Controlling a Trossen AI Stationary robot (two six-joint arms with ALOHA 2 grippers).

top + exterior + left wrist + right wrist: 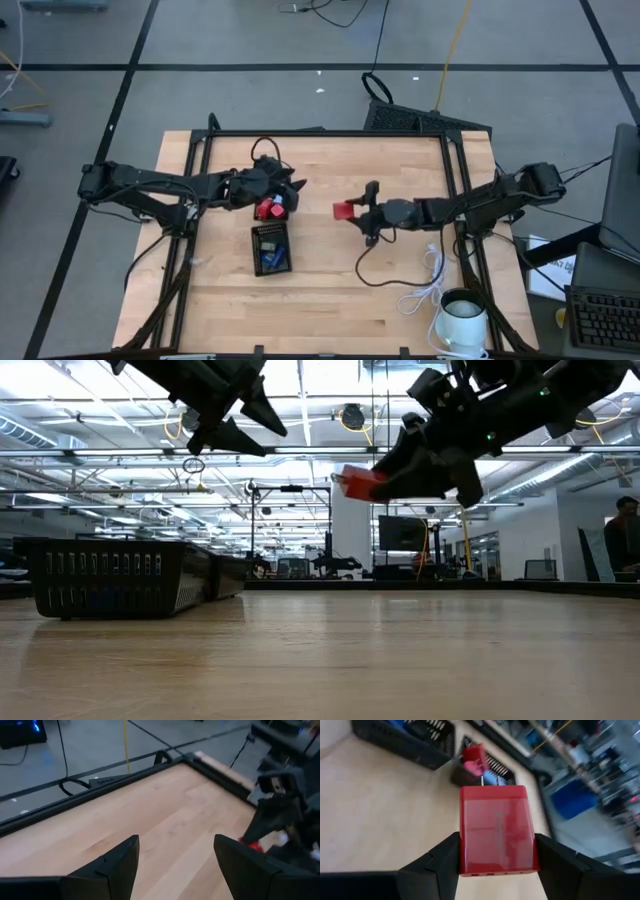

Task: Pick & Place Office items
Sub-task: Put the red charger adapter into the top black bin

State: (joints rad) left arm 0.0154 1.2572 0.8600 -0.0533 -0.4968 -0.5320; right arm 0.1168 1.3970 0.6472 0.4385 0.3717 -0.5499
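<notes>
Red block aloft at mid-table

Fingers of the left gripper (pixel 292 186) stood apart, holding nothing, above the small black slotted plastic tray (pixel 271 249) (blue and red pieces lay in it). Further right, the right gripper (pixel 352 212) was clamped on a red rectangular plastic block (pixel 497 829), clear of the pale wooden table (pixel 330 290).

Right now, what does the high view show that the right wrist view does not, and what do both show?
Only the high view shows the white mug, the white coiled cable and the left gripper, open above the table.

Only the right wrist view shows two metal prongs on the red rectangular block.

Both show the right gripper shut on this block and the black slotted tray.
</notes>
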